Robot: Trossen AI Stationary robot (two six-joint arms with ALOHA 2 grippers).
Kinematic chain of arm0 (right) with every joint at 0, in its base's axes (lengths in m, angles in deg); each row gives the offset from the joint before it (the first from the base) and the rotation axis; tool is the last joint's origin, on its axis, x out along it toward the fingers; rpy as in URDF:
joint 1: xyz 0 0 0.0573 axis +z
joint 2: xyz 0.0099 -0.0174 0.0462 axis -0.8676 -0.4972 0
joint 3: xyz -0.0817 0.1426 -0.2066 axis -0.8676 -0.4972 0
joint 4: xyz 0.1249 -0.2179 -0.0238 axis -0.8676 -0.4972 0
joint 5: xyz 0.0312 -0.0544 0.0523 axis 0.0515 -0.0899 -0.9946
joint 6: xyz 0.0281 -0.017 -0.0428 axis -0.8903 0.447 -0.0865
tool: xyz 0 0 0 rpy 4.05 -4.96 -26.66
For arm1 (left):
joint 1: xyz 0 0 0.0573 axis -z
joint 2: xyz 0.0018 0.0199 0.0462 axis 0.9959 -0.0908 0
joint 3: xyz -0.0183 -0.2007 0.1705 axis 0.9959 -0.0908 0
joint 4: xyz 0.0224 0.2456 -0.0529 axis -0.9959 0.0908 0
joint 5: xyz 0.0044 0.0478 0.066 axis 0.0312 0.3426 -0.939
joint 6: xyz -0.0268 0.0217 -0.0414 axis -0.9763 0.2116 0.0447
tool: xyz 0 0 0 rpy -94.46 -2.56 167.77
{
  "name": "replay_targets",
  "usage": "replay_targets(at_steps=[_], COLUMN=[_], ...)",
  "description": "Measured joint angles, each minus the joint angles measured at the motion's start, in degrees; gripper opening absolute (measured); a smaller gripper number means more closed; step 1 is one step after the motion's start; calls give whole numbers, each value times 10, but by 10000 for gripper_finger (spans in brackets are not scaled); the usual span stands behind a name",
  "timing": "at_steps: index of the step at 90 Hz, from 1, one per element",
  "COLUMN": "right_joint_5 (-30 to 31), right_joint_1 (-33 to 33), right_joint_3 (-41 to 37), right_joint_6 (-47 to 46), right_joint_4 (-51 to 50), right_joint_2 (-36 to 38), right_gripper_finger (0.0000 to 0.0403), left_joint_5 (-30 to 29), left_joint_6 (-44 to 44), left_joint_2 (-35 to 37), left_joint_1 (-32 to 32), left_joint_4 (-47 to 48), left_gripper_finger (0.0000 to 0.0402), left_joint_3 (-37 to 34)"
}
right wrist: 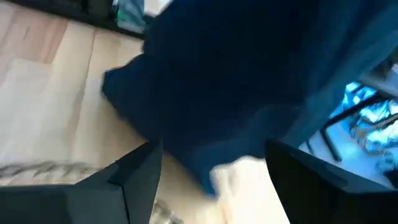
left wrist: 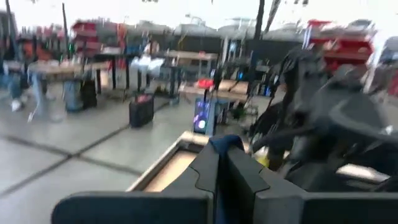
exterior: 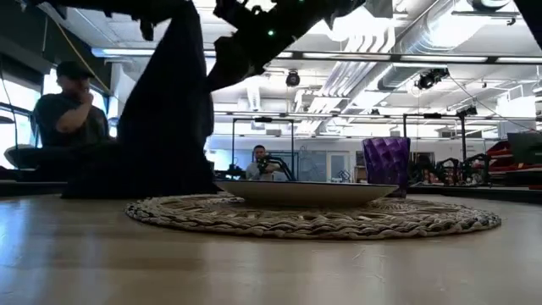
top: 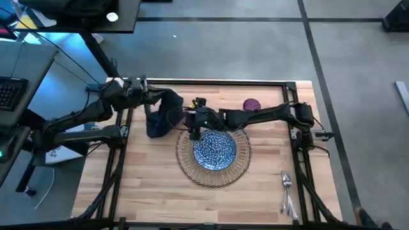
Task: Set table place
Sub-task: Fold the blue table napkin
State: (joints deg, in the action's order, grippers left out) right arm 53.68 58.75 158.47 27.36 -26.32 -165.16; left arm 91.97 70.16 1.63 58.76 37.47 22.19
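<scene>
Workshop background with benches and seated people beyond light butcher-block table (top: 153,185), black rail frame around it. Round woven mat (top: 213,158) at table centre, carrying blue-white speckled plate (top: 214,149); same pair seen edge-on in low view, plate (exterior: 305,191) on mat (exterior: 313,216). Purple cup (top: 251,105) upright on wood just beyond mat, toward far edge; behind plate in low view (exterior: 386,163). Silver cutlery (top: 287,191) lying near right front corner, well apart from mat. Dark navy napkin (top: 165,115) hanging left of mat near far edge, lifted, lower end draped down to tabletop (exterior: 161,119). Left gripper (top: 153,96) above far-left part of table, fingers (left wrist: 205,177) pinched together on top edge of napkin (left wrist: 225,144). Right gripper (top: 193,124) reaching across over far-left rim of mat, beside hanging cloth, fingers (right wrist: 134,174) spread apart, napkin (right wrist: 249,81) close in front, between them but not gripped
</scene>
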Motion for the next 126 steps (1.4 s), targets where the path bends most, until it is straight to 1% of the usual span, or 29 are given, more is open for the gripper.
replay_targets(at_steps=[8,20,37,48,59,63,68,73,78,83,92,96,105,111,119,126], right_joint_5=[-25,-44,-42,-45,-57,-58,-58,-72,-118,-182,-275,-292,-299,-290,-267,-256], right_joint_1=[-8,-14,-17,-17,-22,-26,-33,-39,-47,-53,-54,-52,-41,-34,-25,-19], right_joint_3=[0,0,19,43,52,56,66,83,101,111,112,112,109,108,108,108], right_joint_6=[11,45,104,115,120,126,130,128,116,101,85,85,83,83,85,85], right_joint_4=[38,72,48,34,29,19,-8,-57,-109,-136,-138,-130,-99,-104,-116,-127], right_joint_2=[0,3,3,4,5,5,5,5,5,5,5,5,1,0,-1,3], right_gripper_finger=[252,252,252,252,252,252,252,252,252,252,252,252,252,252,252,252], left_joint_5=[23,42,55,55,57,75,111,151,192,226,253,256,259,295,352,365], left_joint_6=[-4,-14,-21,-30,-47,-61,-76,-87,-91,-85,-61,-51,-25,0,4,2], left_joint_2=[13,31,57,68,70,70,70,70,70,70,62,57,46,42,40,40], left_joint_1=[0,0,0,0,0,0,0,0,0,0,7,12,28,37,46,53], left_joint_4=[-18,-43,-48,-53,-78,-85,-85,-82,-74,-59,-46,-43,-31,-27,-21,-13], left_gripper_finger=[0,0,0,0,0,0,0,0,0,0,0,0,0,0,0,0], left_joint_3=[0,0,0,0,0,0,0,0,0,-1,-13,-18,-25,-31,-36,-40])
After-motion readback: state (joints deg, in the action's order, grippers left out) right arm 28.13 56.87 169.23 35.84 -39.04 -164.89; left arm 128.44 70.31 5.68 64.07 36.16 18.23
